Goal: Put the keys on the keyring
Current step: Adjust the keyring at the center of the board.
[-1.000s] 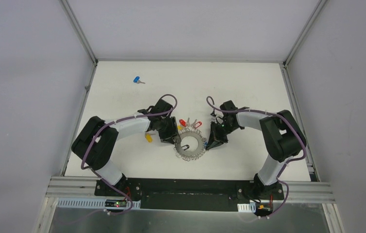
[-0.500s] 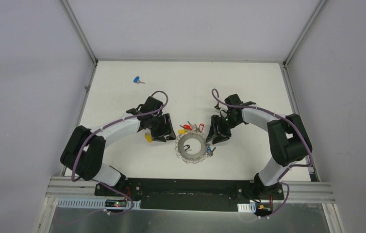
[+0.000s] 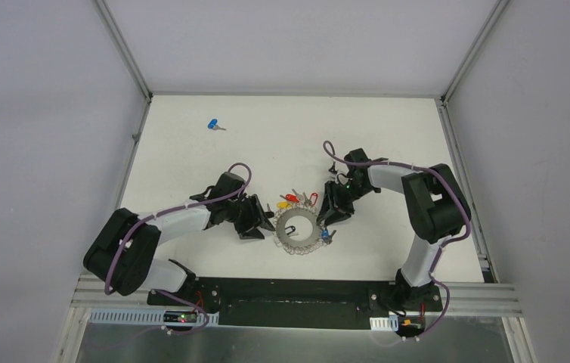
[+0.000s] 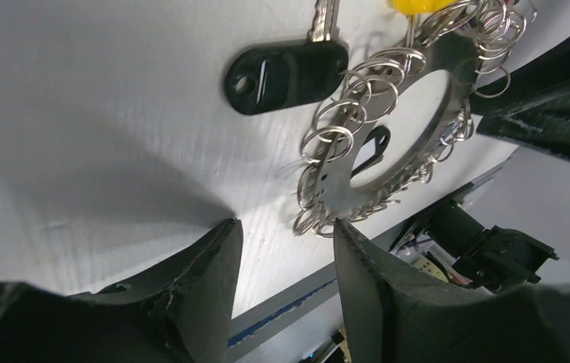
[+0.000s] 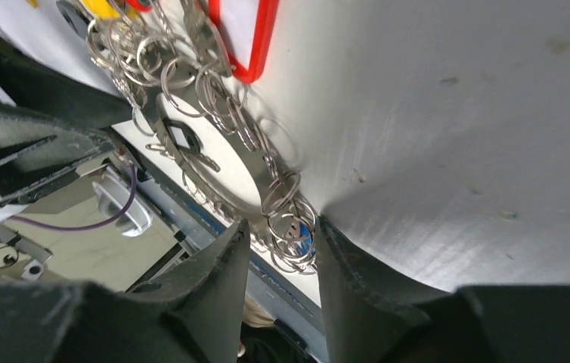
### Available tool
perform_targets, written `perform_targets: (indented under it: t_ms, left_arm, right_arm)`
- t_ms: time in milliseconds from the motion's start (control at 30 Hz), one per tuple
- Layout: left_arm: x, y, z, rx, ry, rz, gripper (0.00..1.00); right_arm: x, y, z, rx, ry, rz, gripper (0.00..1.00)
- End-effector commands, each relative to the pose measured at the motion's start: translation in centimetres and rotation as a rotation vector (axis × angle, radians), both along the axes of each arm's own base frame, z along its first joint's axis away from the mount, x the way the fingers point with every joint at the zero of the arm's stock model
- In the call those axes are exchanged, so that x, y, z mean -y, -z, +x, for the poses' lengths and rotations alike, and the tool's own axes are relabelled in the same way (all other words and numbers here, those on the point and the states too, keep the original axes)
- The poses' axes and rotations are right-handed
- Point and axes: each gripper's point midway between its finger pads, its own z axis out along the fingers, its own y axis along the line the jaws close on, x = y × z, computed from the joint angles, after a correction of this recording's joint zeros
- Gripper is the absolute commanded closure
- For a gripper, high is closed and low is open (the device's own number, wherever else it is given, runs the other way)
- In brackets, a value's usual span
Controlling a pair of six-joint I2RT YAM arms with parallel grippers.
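I read the keyring (image 3: 297, 229) lying flat on the tabletop (image 3: 388, 136), near the arm bases and midway between the two arms. The left jaws stand just beside its left edge. The right jaws straddle small rings (image 5: 286, 219) at its right edge. One loose key (image 3: 215, 125) lies well apart, far left.

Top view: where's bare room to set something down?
Bare: the far strip of the table right of the blue key, and the strip between keyring and near edge. Crowded: the middle, where left hand and right hand flank it.
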Motion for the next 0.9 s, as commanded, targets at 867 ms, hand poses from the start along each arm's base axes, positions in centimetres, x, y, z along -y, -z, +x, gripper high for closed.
perform_targets:
  t_ms: [867]
  left_arm:
    - [0.3, -5.7, 6.8, 0.230, 0.164, 0.258, 0.43]
  right_arm:
    - [1.0, -2.7, -2.2, 0.134, -0.025, -0.056, 0.41]
